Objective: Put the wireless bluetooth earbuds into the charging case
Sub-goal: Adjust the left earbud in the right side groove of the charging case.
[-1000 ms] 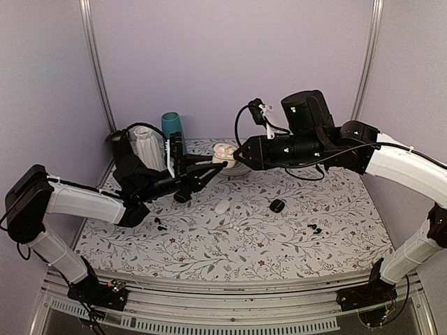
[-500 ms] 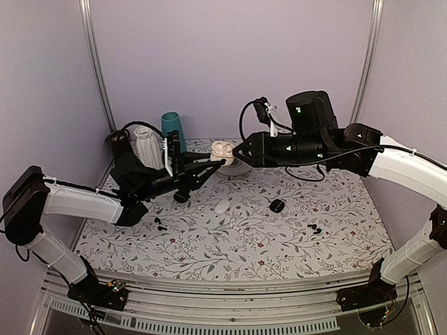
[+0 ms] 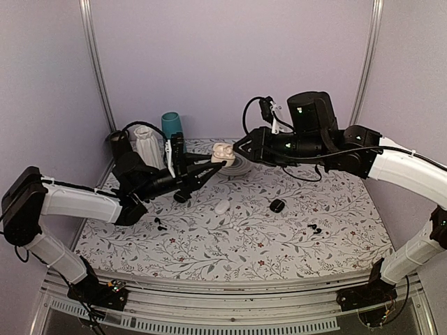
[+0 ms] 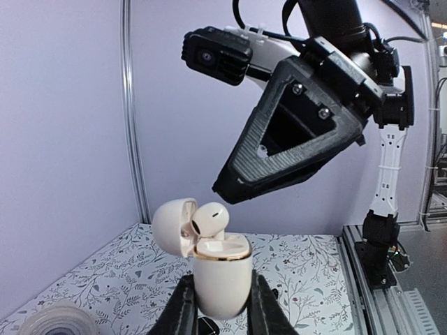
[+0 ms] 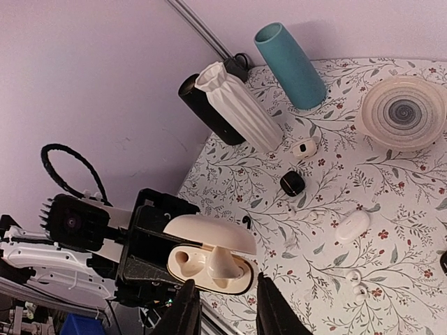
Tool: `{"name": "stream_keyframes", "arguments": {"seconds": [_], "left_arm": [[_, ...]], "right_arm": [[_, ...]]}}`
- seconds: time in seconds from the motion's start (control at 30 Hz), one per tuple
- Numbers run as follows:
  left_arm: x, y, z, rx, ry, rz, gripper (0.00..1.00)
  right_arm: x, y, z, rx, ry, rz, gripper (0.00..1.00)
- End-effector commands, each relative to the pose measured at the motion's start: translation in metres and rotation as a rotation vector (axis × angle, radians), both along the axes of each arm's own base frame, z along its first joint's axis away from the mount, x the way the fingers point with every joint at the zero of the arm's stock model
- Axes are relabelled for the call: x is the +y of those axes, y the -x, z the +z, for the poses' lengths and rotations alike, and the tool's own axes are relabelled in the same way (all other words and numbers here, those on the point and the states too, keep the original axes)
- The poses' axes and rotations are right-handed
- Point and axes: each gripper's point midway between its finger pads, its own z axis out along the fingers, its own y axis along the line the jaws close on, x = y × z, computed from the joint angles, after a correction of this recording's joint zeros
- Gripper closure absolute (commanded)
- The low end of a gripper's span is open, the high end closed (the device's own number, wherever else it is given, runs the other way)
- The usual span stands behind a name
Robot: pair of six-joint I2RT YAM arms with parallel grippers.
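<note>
My left gripper is shut on the lower body of the charging case, a glossy cream-white clamshell held upright in the air with its lid open. One white earbud stands in a well, its head sticking out above the gold rim. The other well shows empty in the right wrist view. My right gripper hovers just above and right of the case, open and empty, its fingers either side of the case below. More tiny white earbuds lie on the table.
A white oval pebble, a round black case and small black earbuds lie on the floral table. A teal cup, a white ribbed vase and a black cylinder stand at the back left. A ringed plate lies behind the held case.
My right gripper has turned a little, staying close to the case. The earbud stays in the case. My left gripper still holds the case, nearly in the same place.
</note>
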Motion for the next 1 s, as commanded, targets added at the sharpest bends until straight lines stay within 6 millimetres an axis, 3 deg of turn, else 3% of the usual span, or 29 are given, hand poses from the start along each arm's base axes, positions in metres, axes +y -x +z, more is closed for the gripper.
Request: {"name": "stream_keyframes", "arguments": {"seconds": [0.0, 0.47, 0.97], "left_arm": [[0.001, 0.003, 0.019, -0.068, 0.011, 0.020, 1.00], [-0.005, 0.006, 0.018, -0.101, -0.025, 0.033, 1.00], [-0.007, 0.014, 0.016, -0.099, -0.047, -0.010, 1.00]], "right_arm": [[0.000, 0.002, 0.007, -0.009, -0.025, -0.008, 0.72], [0.012, -0.003, -0.010, 0.020, 0.023, -0.007, 0.73], [0.012, -0.006, -0.014, -0.004, 0.044, -0.029, 0.70]]}}
